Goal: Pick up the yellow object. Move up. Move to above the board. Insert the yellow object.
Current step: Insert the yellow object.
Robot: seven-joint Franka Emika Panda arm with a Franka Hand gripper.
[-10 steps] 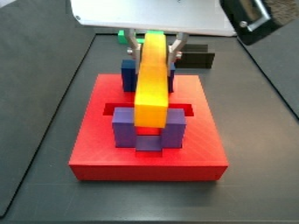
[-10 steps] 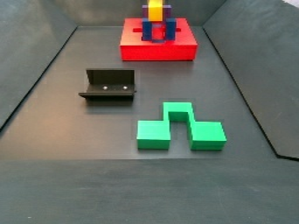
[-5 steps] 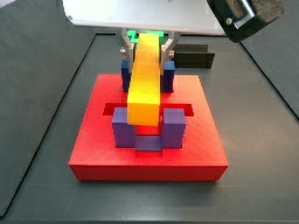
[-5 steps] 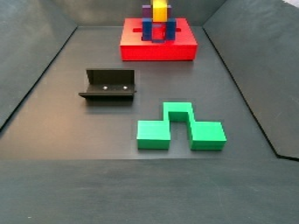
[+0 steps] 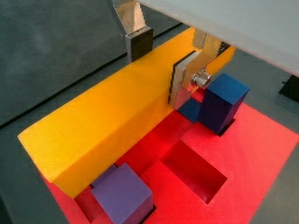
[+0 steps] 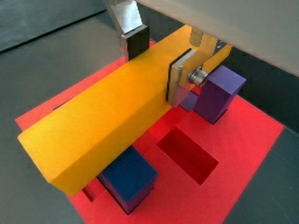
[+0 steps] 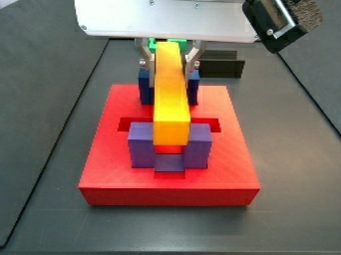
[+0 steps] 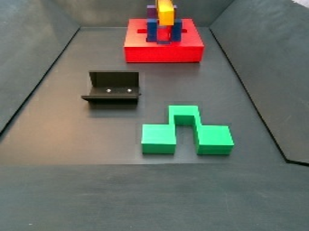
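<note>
The yellow object (image 7: 170, 85) is a long yellow-orange bar. My gripper (image 7: 170, 48) is shut on its middle and holds it over the board (image 7: 167, 179), a red slab. The bar runs along the middle line between the pairs of blue-purple posts (image 7: 139, 144), about level, near end above the near pair. In both wrist views the gripper (image 5: 162, 68) (image 6: 158, 63) has a finger on each long side of the bar (image 5: 105, 114) (image 6: 105, 114), with the board (image 5: 251, 166) (image 6: 233, 149) and a square recess (image 6: 187, 157) below. The bar (image 8: 164, 13) and board (image 8: 163, 52) also show far back in a side view.
The fixture (image 8: 112, 88) stands on the dark floor away from the board and shows behind the board in a side view (image 7: 224, 67). A green notched block (image 8: 183, 135) lies further off on the floor. Sloping dark walls (image 8: 36, 81) bound the floor.
The gripper still holds the bar over the board. The bar has dipped slightly compared with half a second ago.
</note>
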